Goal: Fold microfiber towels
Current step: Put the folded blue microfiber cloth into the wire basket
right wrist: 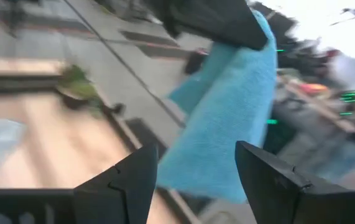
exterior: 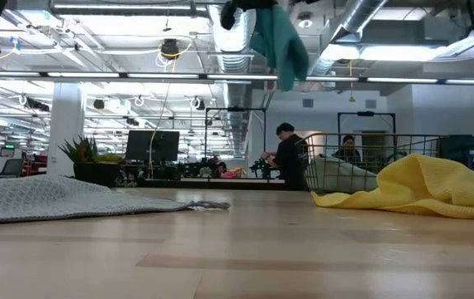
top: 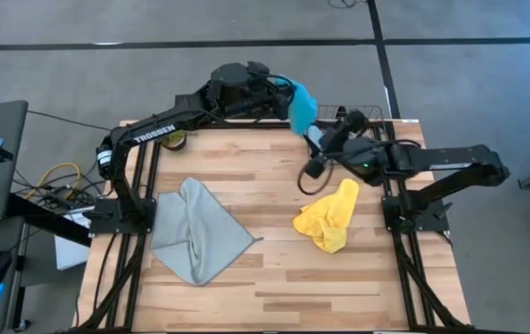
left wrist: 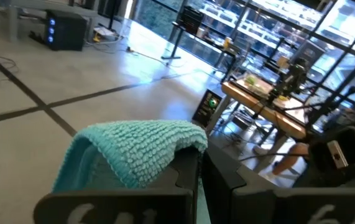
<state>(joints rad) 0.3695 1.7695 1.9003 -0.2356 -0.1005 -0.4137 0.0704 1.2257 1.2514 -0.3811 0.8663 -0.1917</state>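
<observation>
Item held: you have the cyan-blue towel (top: 301, 105) pinched in the left gripper (top: 281, 90), jaws pressed together on its top edge, raised above the table's far edge.
Hang: the towel's long axis runs downward from the pinch, its free end dangling clear of the wooden table (top: 274, 278).
Second arm: your right gripper (top: 318, 148) sits near the towel's right side, fingers spread, holding nothing.
Key relation: in the right wrist view the towel (right wrist: 227, 118) lies straight ahead, just beyond the gap between the fingers.
Judgement: the right arm is nearer the free end; expect a short forward reach.
Others: grey-green towel (top: 195, 232) near left; yellow towel (top: 329, 215) right, both on the table.
</observation>
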